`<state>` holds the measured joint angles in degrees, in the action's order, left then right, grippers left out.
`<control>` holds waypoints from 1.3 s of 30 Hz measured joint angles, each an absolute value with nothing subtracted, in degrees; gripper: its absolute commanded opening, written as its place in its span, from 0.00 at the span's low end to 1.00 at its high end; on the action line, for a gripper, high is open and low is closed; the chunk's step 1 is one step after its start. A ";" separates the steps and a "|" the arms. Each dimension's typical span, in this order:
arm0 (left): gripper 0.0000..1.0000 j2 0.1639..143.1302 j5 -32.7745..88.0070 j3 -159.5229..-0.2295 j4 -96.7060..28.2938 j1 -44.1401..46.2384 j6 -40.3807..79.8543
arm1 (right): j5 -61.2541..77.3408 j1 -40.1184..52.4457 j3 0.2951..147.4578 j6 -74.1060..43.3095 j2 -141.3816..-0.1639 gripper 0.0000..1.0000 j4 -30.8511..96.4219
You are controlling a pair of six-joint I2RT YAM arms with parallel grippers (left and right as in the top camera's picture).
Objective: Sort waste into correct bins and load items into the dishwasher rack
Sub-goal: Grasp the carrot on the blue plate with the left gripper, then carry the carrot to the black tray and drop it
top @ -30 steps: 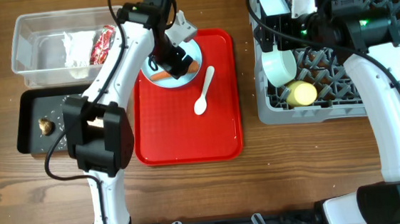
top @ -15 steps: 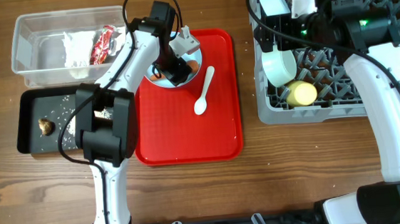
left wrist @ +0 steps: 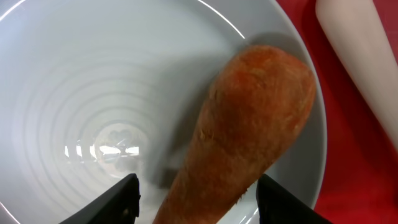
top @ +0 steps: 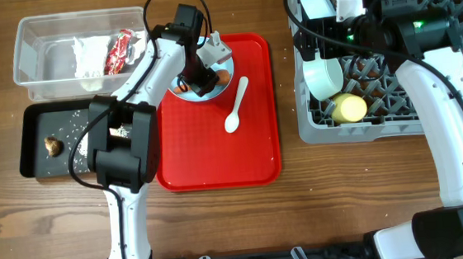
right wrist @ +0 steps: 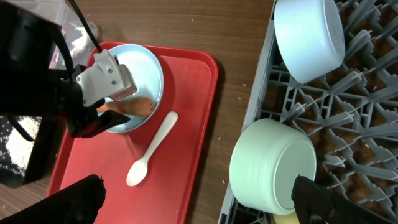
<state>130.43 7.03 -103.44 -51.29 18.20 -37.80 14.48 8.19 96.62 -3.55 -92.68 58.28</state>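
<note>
Two fingers of the left gripper stand apart astride the orange carrot piece on the light-blue plate, seemingly not pinching it, while the right gripper gapes wide over the grey dishwasher rack.

My left gripper has dropped from above the middle of the light-blue plate down into it, at the far left corner of the red tray. Its jaws have narrowed and now stand either side of the orange carrot piece. From overhead, the gripper now covers most of the carrot, which it covered only in part a second ago. The left arm has folded in. Its black elbow block still covers the black tray's right edge, but has shifted closer to the red tray's left edge.
</note>
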 measured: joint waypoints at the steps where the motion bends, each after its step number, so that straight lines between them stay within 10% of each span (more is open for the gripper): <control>1: 0.59 130.65 7.01 -103.44 -51.16 18.20 -37.15 | 14.48 8.19 96.62 -3.55 -92.68 1.00 58.28; 10: 0.54 131.81 7.18 -103.68 -50.68 18.20 -31.81 | 14.48 8.19 96.62 -3.55 -92.68 1.00 58.30; 18: 0.13 131.81 7.25 -103.74 -50.52 17.98 -16.62 | 14.46 8.19 96.62 -3.55 -92.68 1.00 58.28; 39: 0.09 105.43 0.69 -108.51 -68.20 12.88 -0.97 | 14.28 8.19 96.62 -3.55 -92.68 1.00 58.92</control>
<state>105.43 0.69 -108.51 -68.20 12.88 -0.97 14.28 8.19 96.62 -3.55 -92.68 58.92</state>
